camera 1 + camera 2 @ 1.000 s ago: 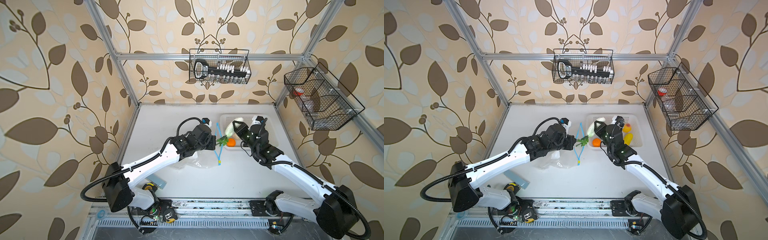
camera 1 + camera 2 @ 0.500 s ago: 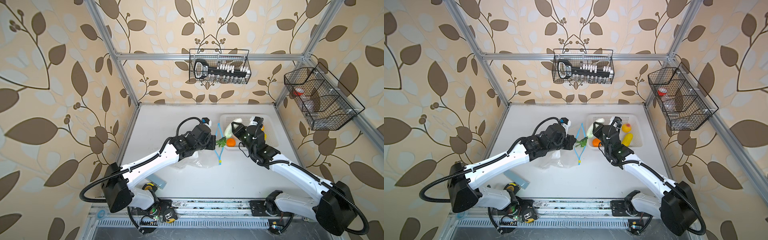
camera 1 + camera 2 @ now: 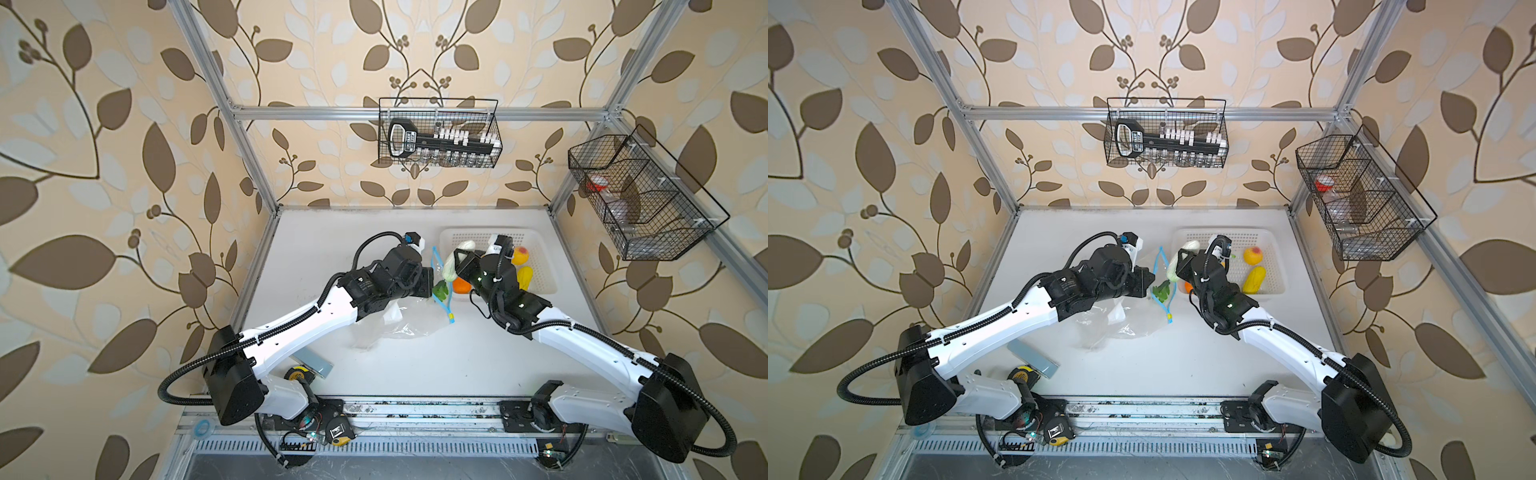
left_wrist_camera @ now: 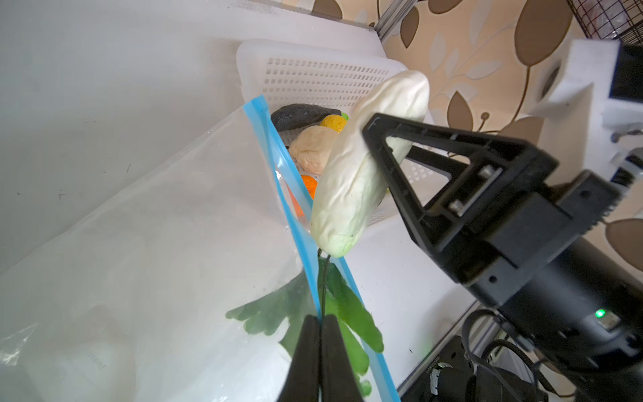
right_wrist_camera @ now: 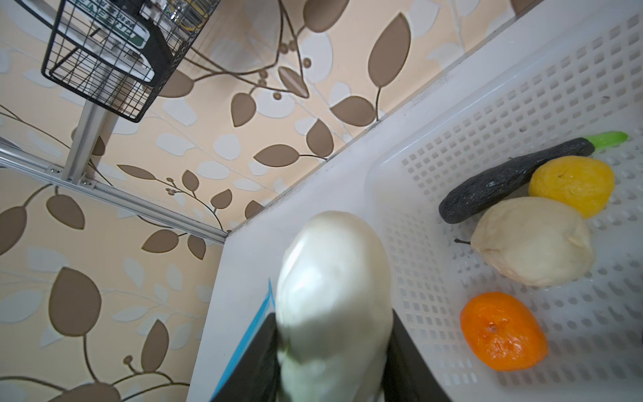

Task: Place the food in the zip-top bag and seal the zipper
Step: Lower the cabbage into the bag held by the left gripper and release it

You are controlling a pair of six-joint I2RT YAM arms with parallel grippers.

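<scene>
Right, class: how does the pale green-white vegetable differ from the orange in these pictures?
The pale vegetable is long and whitish; the orange is round and bright orange. The pale vegetable is clamped in the right gripper and hangs tilted in the air at the mouth of the zip-top bag; the orange lies loose in the white basket. Both are toy foods, and neither is in the bag yet.

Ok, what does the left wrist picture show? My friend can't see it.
The right gripper holds a pale green-white vegetable at the mouth of the open zip-top bag, whose blue zipper the shut left gripper pinches. Leafy greens lie just inside; a white basket of food stands behind.
</scene>
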